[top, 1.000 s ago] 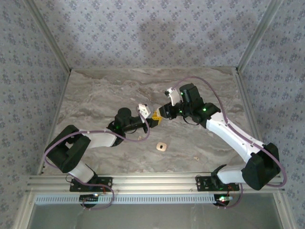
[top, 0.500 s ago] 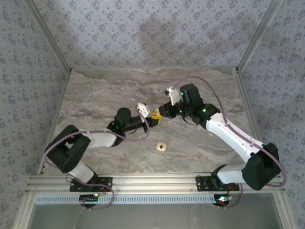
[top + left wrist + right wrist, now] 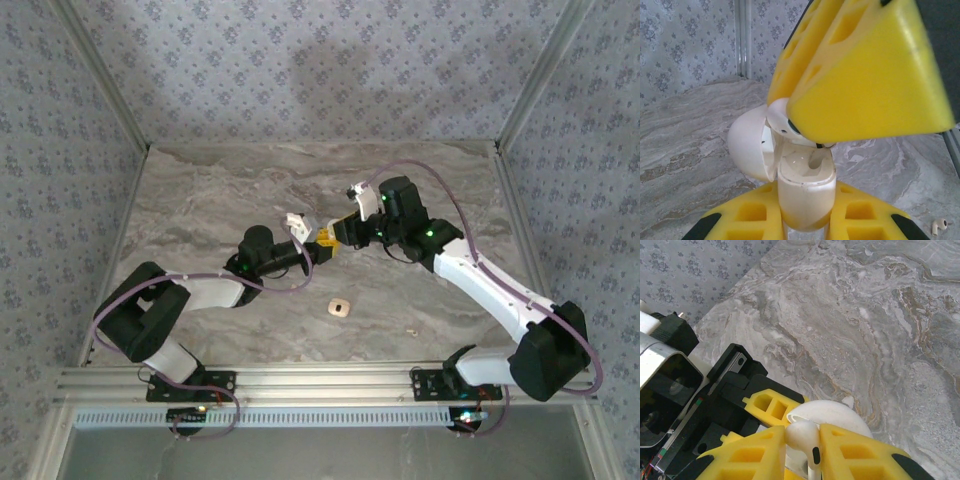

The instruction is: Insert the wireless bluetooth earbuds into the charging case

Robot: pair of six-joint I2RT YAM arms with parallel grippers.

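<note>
The white charging case (image 3: 805, 187) stands upright between my left gripper's yellow fingers (image 3: 747, 217), its lid (image 3: 747, 150) hinged open to the left. My left gripper (image 3: 316, 249) is shut on the case. My right gripper (image 3: 803, 452) is shut on one white earbud (image 3: 801, 432), head up and stem down. In the left wrist view that earbud (image 3: 781, 114) sits under the right gripper's yellow fingers (image 3: 865, 75), directly over the open case, with its stem tip at the mouth of a socket. Both grippers meet mid-table, the right gripper (image 3: 338, 236) above the left. Another earbud (image 3: 939, 226) lies loose on the table.
A tan rounded square (image 3: 339, 308) lies on the marble table (image 3: 200, 200) in front of the grippers. The loose earbud (image 3: 408, 331) is near the front right. Patterned walls close in the back and both sides.
Both grippers have barely moved, staying together. Neither grip has changed.
</note>
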